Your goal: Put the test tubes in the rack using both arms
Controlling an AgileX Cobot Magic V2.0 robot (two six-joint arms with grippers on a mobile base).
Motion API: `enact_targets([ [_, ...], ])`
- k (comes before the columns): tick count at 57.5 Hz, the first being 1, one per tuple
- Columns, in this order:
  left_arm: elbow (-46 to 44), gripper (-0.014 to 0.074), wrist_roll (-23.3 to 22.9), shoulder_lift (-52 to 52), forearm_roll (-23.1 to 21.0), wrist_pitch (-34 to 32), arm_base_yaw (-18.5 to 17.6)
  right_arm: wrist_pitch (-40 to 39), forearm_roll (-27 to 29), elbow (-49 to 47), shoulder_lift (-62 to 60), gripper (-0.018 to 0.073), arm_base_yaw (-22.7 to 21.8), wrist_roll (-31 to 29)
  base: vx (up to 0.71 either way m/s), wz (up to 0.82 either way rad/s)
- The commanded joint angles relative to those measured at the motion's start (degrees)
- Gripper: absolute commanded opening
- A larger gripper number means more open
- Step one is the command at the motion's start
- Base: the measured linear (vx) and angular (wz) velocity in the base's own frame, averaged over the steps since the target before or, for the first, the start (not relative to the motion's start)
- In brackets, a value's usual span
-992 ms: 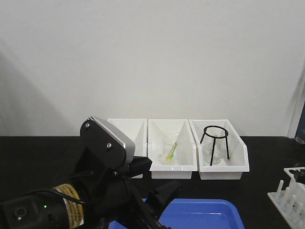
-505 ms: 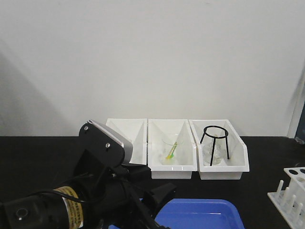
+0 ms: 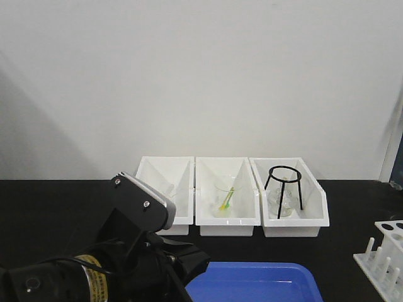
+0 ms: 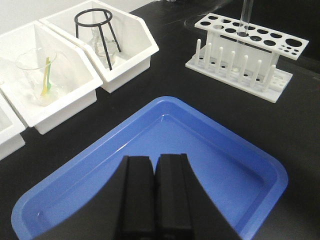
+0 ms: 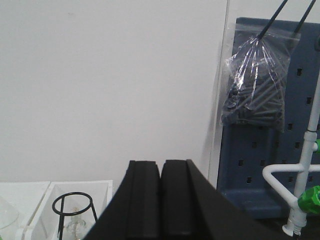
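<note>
— Standing upright in a back-row hole of the rack point(image 4: 245, 47) is one clear test tube point(image 4: 245, 17); where does the rack itself sit?

— On the black desk point(image 4: 300, 130), at the far right in the left wrist view, with its white pegs along the near side. The front view shows only its corner point(image 3: 381, 255) at the right edge, and the tube cannot be made out there.

— What lies beside the rack?

— A blue tray point(image 4: 210, 150), near it but apart, toward the middle of the desk. Its floor shows nothing lying in it.

— And the left gripper point(image 4: 155, 200)?

— It hangs above the near part of the tray, jaws pressed flat together with nothing between them. In the front view the left arm point(image 3: 101, 270) fills the lower left, its silver-grey wrist housing uppermost.

— The right gripper point(image 5: 161, 200)?

— Jaws likewise clenched on nothing, pointing toward the wall. Behind it hang a blue pegboard point(image 5: 265, 150) and a clear bag of dark parts point(image 5: 255, 85).

— What stands behind the tray?

— Three white bins point(image 3: 230, 195) in a row against the wall. The middle one holds a beaker point(image 4: 37, 75) with a yellow-green stick point(image 4: 46, 80); the right one holds a black wire tripod point(image 4: 99, 32) over a small glass vessel.
</note>
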Motion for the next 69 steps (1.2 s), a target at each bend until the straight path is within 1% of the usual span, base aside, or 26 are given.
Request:
enact_targets([
  [1, -1.7, -0.0022, -0.5, -1.8, -0.3, -3.4, -0.4, -4.1, -0.3, -1.6, -1.3, -0.001, -0.4, 0.6, 0.0, 0.0],
  [24, -1.7, -0.002, -0.4, -1.8, -0.2, -2.7, -0.4, -4.1, -0.3, -1.6, -1.3, -0.001, -0.4, 0.6, 0.0, 0.0],
  [28, -1.7, -0.002, 0.2, -1.8, -0.2, -2.5, -0.4, -4.1, -0.3, -1.6, -1.3, -0.001, -0.4, 0.6, 0.0, 0.0],
  [34, -1.7, -0.002, 2.2, -3.1, -0.2, -0.8, 1.1, -4.1, -0.3, -1.6, -1.3, -0.001, -0.4, 0.6, 0.0, 0.0],
  [37, -1.7, -0.002, 4.1, -4.8, -0.3, 0.8, 2.8, -4.1, -0.3, -1.6, -1.3, -0.001, -0.4, 0.6, 0.0, 0.0],
  [42, -1.7, -0.002, 7.1, -8.6, -0.3, 3.6, 7.0, -4.0, -0.3, -1.6, -1.3, -0.001, -0.4, 0.6, 0.0, 0.0],
  [45, -1.7, -0.002, 9.0, -11.7, -0.3, 6.4, 9.7, -4.0, -0.3, -1.6, -1.3, -0.001, -0.4, 0.6, 0.0, 0.0],
  [49, -1.6, -0.002, 11.2, -16.5, -0.3, 10.6, 15.1, -4.0, -0.3, -1.6, -1.3, -0.001, -0.4, 0.6, 0.0, 0.0],
  [52, -0.9, -0.002, 12.0, -19.8, -0.3, 12.3, 18.6, -4.0, -0.3, -1.6, -1.3, -0.001, -0.4, 0.6, 0.0, 0.0],
  [53, 0.0, -0.002, 12.6, -21.9, -0.3, 12.6, 20.7, -4.0, -0.3, -1.6, -1.3, -0.001, -0.4, 0.6, 0.0, 0.0],
  [59, 5.5, -0.002, 14.6, -30.2, -1.0, 10.1, 28.5, -4.0, -0.3, -1.6, -1.3, -0.001, -0.4, 0.6, 0.0, 0.0],
  [61, 8.2, -0.002, 15.6, -33.2, -1.9, 8.7, 30.9, -4.0, -0.3, -1.6, -1.3, -0.001, -0.4, 0.6, 0.0, 0.0],
  [65, 14.3, -0.002, 18.2, -39.4, -4.9, 6.0, 35.0, -4.0, -0.3, -1.6, -1.3, -0.001, -0.4, 0.6, 0.0, 0.0],
  [69, 21.2, -0.002, 21.2, -45.6, -8.1, 3.7, 38.2, -4.0, -0.3, -1.6, -1.3, -0.001, -0.4, 0.6, 0.0, 0.0],
])
